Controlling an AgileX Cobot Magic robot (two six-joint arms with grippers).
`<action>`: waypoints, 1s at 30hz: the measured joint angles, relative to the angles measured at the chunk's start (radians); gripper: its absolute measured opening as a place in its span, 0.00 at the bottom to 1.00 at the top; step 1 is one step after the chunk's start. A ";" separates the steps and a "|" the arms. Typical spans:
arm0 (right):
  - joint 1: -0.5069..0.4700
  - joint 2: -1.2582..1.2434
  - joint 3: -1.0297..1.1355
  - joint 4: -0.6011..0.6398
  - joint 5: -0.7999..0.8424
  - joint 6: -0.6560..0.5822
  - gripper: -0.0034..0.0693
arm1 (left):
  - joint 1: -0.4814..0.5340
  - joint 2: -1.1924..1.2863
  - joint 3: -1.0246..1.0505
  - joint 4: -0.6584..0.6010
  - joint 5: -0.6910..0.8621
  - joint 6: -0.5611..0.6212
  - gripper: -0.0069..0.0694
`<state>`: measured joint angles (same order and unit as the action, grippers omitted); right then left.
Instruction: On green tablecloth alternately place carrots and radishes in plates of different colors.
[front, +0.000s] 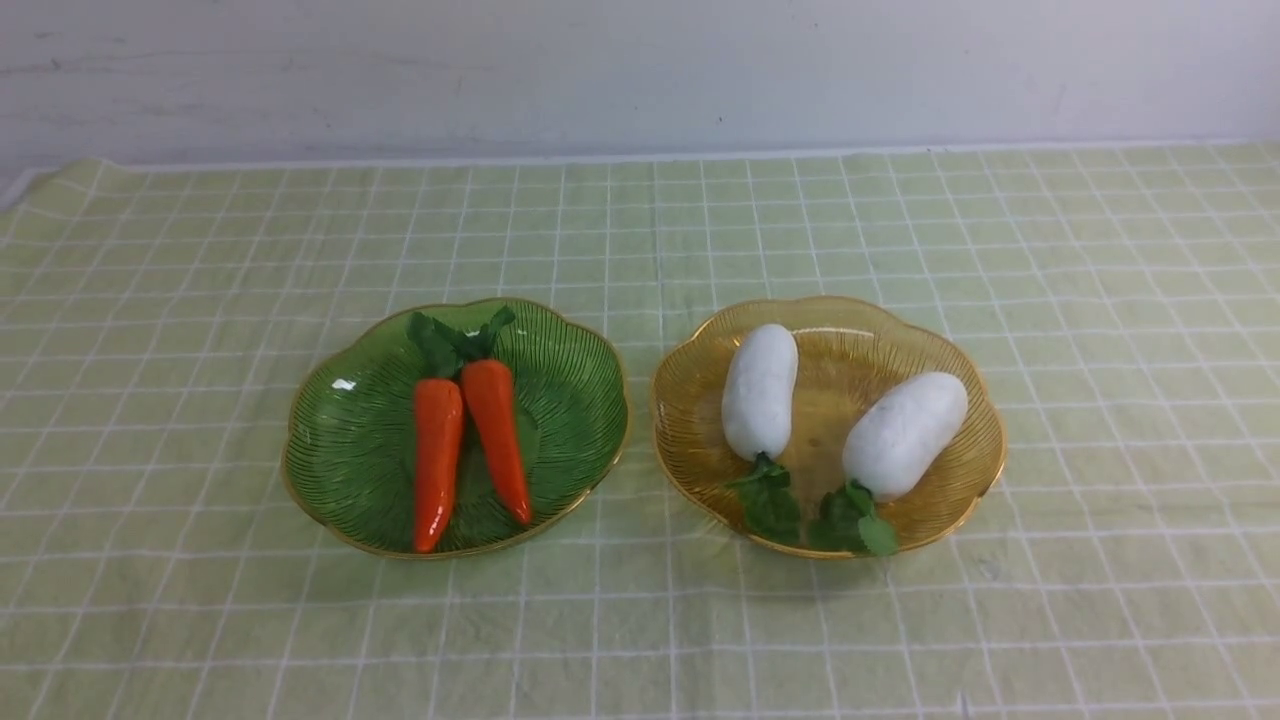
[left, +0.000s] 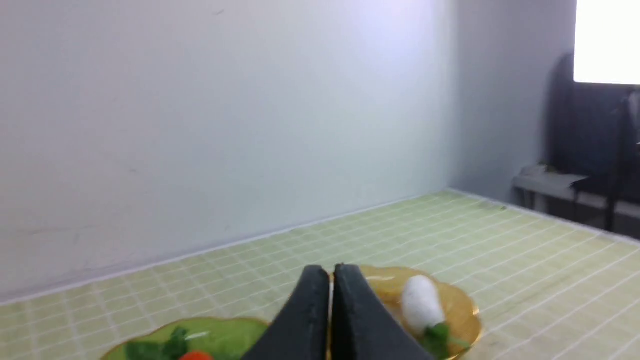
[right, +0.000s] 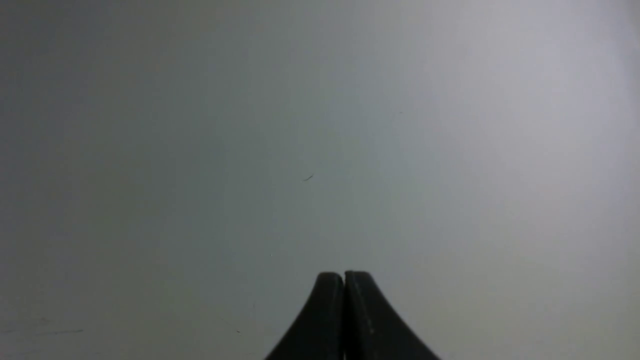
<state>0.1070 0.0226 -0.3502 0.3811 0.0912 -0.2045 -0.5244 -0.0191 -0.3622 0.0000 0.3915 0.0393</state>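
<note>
On the green tablecloth (front: 640, 620) the green plate (front: 340, 450) holds two orange carrots, one (front: 437, 460) beside the other (front: 497, 435), leafy tops pointing away from me. To its right the amber plate (front: 850, 350) carries two white radishes, one (front: 760, 390) left of the other (front: 905, 433), leaves toward me. Neither arm shows in the front view. My left gripper (left: 331, 272) is shut and empty, raised on the near side of the plates, with one radish (left: 422, 302) and the amber plate (left: 457, 305) past its tips. My right gripper (right: 344, 276) is shut, empty, facing a bare wall.
A pale wall (front: 640, 70) rises just behind the table's far edge. In the left wrist view a dark stand and bench (left: 585, 185) sit beyond the table's side edge.
</note>
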 joint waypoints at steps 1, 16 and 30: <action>0.000 0.000 0.000 0.000 0.003 0.000 0.03 | 0.033 0.000 0.025 -0.007 -0.002 0.014 0.08; 0.000 0.000 0.000 0.000 0.008 0.000 0.03 | 0.453 0.000 0.388 -0.047 -0.051 0.080 0.08; 0.000 0.000 0.000 0.000 0.008 0.000 0.03 | 0.460 0.000 0.390 -0.020 -0.014 0.082 0.08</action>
<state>0.1070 0.0226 -0.3502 0.3811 0.0992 -0.2045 -0.0642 -0.0191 0.0278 -0.0201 0.3778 0.1213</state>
